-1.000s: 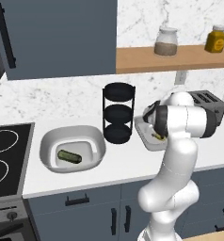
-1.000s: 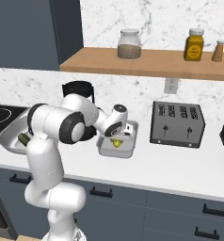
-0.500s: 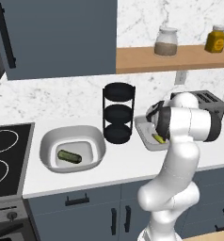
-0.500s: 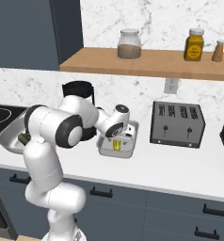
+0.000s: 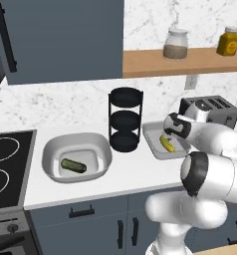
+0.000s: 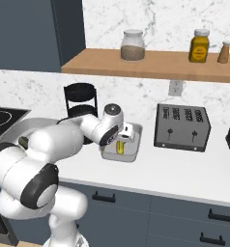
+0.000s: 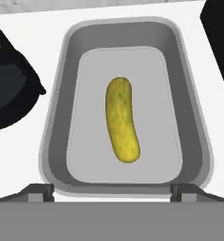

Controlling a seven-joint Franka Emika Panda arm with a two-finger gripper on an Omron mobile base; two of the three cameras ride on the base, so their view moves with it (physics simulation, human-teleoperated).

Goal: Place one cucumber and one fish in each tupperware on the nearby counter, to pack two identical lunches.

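A yellow-green cucumber (image 7: 122,119) lies free on the floor of the light-grey tupperware tray (image 7: 57,117) on the white counter (image 5: 130,174). My gripper (image 7: 113,189) hangs just above the tray's near rim, open wide, with nothing between its fingertips (image 7: 38,191). From the base views, the gripper (image 5: 169,135) (image 6: 124,139) hovers over the same cucumber (image 5: 166,143) (image 6: 120,146) in the tray (image 5: 149,142) (image 6: 118,158). A dark green cucumber (image 5: 73,166) lies in the white tupperware tub (image 5: 51,149) further left. The fish is out of view.
A black three-tier rack (image 5: 124,119) (image 6: 80,96) stands between the two containers, close to the tray's left. A toaster (image 5: 210,105) (image 6: 182,128) sits right of the tray. The stovetop (image 5: 6,164) is far left. A wooden shelf (image 6: 150,62) with jars hangs above.
The jaws went from shut to wide open. The yellow-green cucumber now lies loose in the grey tray. The arm has moved noticeably.
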